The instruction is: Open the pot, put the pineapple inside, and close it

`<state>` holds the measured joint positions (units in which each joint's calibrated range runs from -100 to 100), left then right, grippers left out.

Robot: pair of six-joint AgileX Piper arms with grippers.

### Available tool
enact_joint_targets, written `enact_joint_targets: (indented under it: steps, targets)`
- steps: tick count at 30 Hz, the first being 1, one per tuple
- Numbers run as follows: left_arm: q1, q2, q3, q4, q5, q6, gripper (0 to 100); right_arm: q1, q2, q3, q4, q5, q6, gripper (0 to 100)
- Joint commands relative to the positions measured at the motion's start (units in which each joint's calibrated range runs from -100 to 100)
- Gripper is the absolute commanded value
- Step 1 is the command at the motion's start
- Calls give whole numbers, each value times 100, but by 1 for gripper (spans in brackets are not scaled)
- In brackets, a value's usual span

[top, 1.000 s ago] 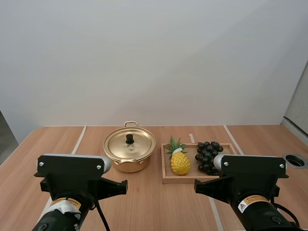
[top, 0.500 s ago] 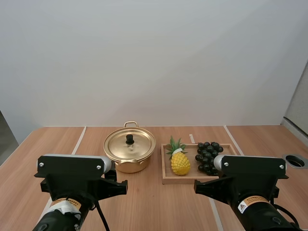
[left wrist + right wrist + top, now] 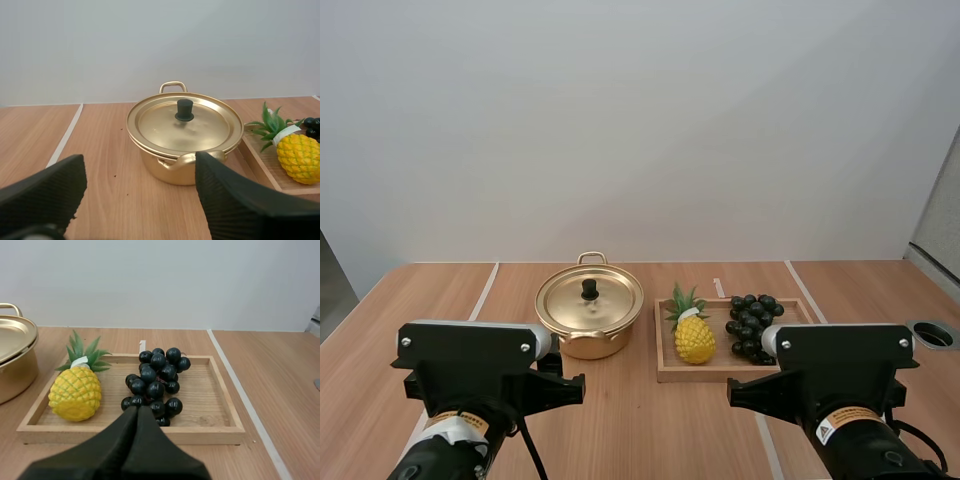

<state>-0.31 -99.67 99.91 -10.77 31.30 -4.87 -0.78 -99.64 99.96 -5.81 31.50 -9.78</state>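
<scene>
Table (image 3: pixel 640 420): wooden.
Left gripper (image 3: pixel 140 162): faced one pot (image 3: pixel 182 125), jaws wide.
Right gripper (image 3: pixel 136 411): faced one tray (image 3: pixel 130 434), jaws pressed together.
Tray: one pineapple (image 3: pixel 76 395), 9 o'clock; one grape bunch (image 3: pixel 155 380).

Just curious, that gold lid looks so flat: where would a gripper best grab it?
Probably the black knob at the centre of the lid, pinched from straight above: it stands upright, clear of the shallow dome, while the rim sits flush on the pot.
</scene>
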Motion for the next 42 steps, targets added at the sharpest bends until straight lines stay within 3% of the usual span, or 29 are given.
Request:
enact_joint_targets:
  steps: [1,3,5,6,7,14,19,25,32,36,38,42]
  targets:
    - [4,-33,9,-80,-37,-51,100,12,-36,4,-283,6,181,2]
    - [4,-33,9,-80,-37,-51,100,12,-36,4,-308,6,217,26]
    - [4,-33,9,-80,-37,-51,100,12,-36,4,-308,6,217,63]
    - [4,-33,9,-70,-37,-51,100,12,-36,4,-308,6,217,92]
    - [4,-33,9,-59,-54,-51,100,12,-36,4,-285,6,260,100]
    - [4,-33,9,98,-197,51,100,12,-36,4,-270,-24,631,100]
    - [4,-33,-237,252,-1483,237,100,-12,-36,-8,-736,-553,631,100]
    - [4,-33,-1406,252,-3340,215,100,-53,-36,-975,-976,-743,540,100]
    - [4,-33,-2563,297,-3743,356,100,-53,-36,-2214,-1329,-427,280,100]
    - [-3,10,-3187,485,-5998,345,100,-53,-36,-2487,-1146,-339,314,100]
    - [-3,263,-3756,837,-6062,239,100,-53,-36,-2499,-986,-6,314,100]
    - [-3,1136,-4938,1191,-4963,-42,100,-53,-36,-2499,-565,988,303,100]
